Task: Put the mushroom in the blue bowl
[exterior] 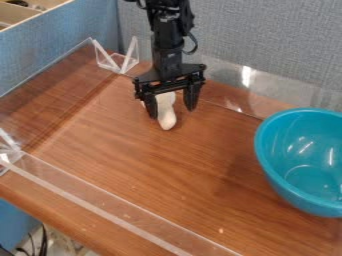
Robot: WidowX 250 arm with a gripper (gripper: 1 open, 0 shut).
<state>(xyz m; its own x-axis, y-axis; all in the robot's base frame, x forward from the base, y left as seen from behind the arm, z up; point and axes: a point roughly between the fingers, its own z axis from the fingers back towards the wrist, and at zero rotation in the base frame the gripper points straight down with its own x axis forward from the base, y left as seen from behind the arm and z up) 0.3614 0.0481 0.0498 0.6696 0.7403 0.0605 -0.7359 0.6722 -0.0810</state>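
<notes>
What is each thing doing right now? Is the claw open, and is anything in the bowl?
gripper: open, pointing down, fingers straddling the mushroom
mushroom: lying on the table, not lifted
blue bowl: upright, empty
table: bare wood under them

Cream mushroom, black gripper, glossy teal bowl, reddish-brown wood-grain table, grey far wall.

Lab bench: clear acrylic barriers
</notes>
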